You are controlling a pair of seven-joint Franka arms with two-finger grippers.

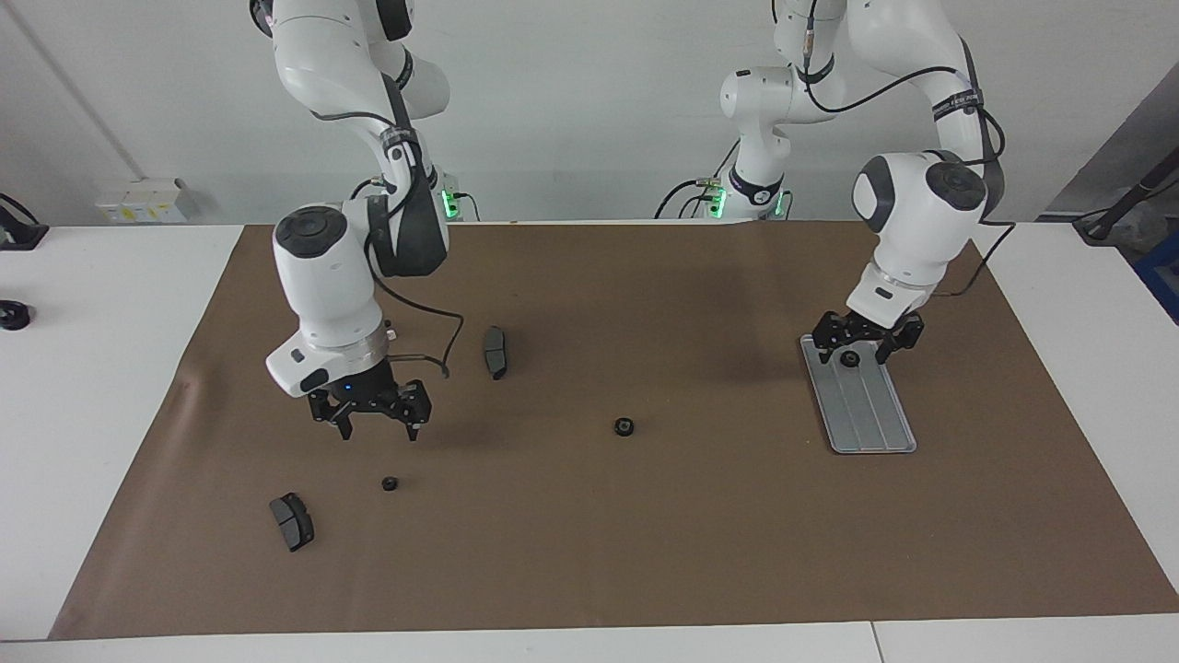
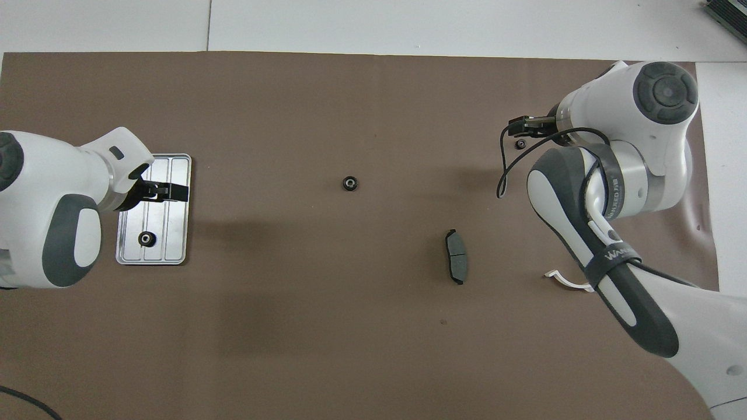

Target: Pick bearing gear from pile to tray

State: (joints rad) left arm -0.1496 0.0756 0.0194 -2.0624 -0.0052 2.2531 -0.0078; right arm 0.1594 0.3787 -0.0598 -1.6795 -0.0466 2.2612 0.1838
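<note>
The silver ridged tray (image 1: 870, 414) (image 2: 175, 233) lies at the left arm's end of the mat. One small black gear (image 1: 848, 359) (image 2: 146, 238) lies on its end nearer to the robots. My left gripper (image 1: 864, 348) (image 2: 174, 191) is open and empty well above the tray. Two more gears lie on the mat: one (image 1: 624, 426) (image 2: 349, 184) in the middle, one (image 1: 389, 482) (image 2: 520, 143) at the right arm's end. My right gripper (image 1: 378, 425) (image 2: 526, 127) is open and empty, high over the mat close to that last gear.
A dark brake pad (image 1: 496, 352) (image 2: 456, 256) lies nearer to the robots than the middle gear. A second pad (image 1: 292, 521) lies beside the gear at the right arm's end. A white half-ring (image 2: 563, 279) shows partly under the right arm in the overhead view.
</note>
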